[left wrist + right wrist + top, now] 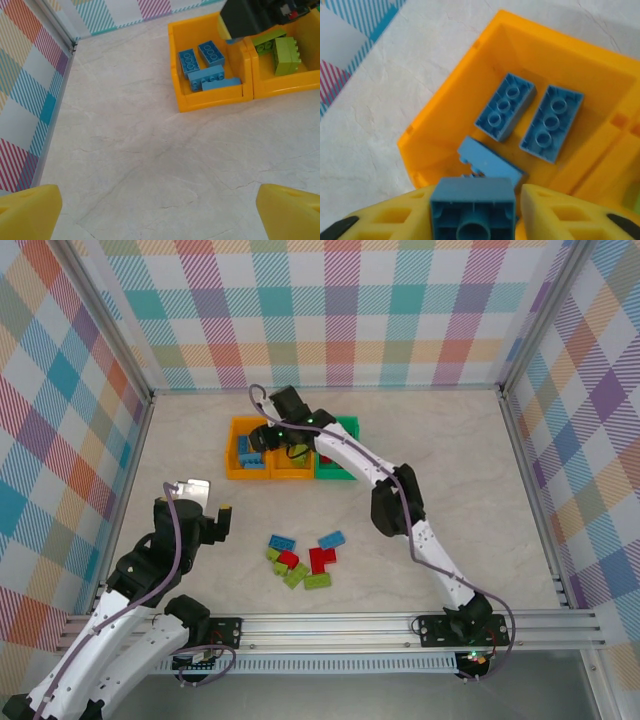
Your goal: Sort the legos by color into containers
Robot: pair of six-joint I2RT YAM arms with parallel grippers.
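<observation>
The left gripper is held wide open and empty at the near left, clear of the work. Unsorted bricks are heaped mid-table. Farther off, a blue brick is poised within the right gripper over the left orange bin, where other blue bricks are gathered; whether it is clamped cannot be told.

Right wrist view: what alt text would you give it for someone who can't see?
A blue brick sits between two yellow fingers, right above an orange bin. Four more blue bricks lie inside the bin, which stands on a pale tabletop.
</observation>
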